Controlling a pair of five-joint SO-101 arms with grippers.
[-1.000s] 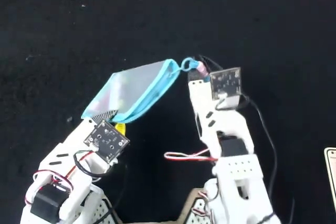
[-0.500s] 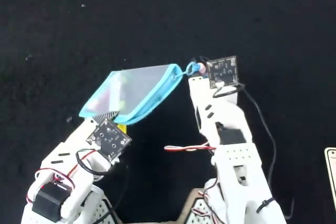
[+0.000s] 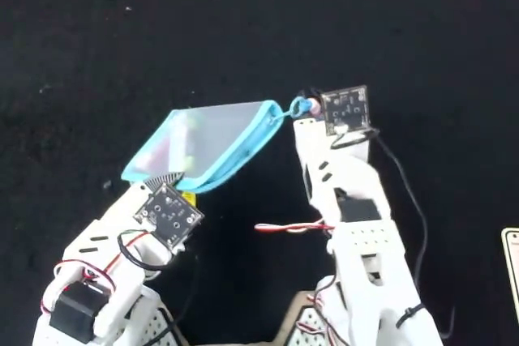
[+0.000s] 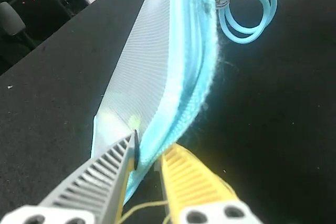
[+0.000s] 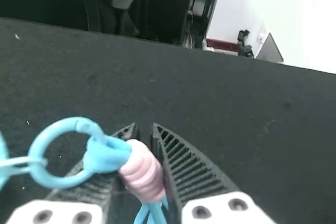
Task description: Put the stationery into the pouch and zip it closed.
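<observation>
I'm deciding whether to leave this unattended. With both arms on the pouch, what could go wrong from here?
The right gripper pinches just the pink bead on the zip pull; under tension it may slip free. The left gripper holds only a corner of the pouch; if that slides out, the pouch would likely drag instead of zipping.

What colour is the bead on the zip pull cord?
The bead is pink, clearest in the right wrist view.

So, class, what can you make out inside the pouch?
Through the pouch's translucent wall, blurred yellow-green and pinkish shapes show in the high view. What they are cannot be told, and the blue zip edge covers whatever lies along that side.
</observation>
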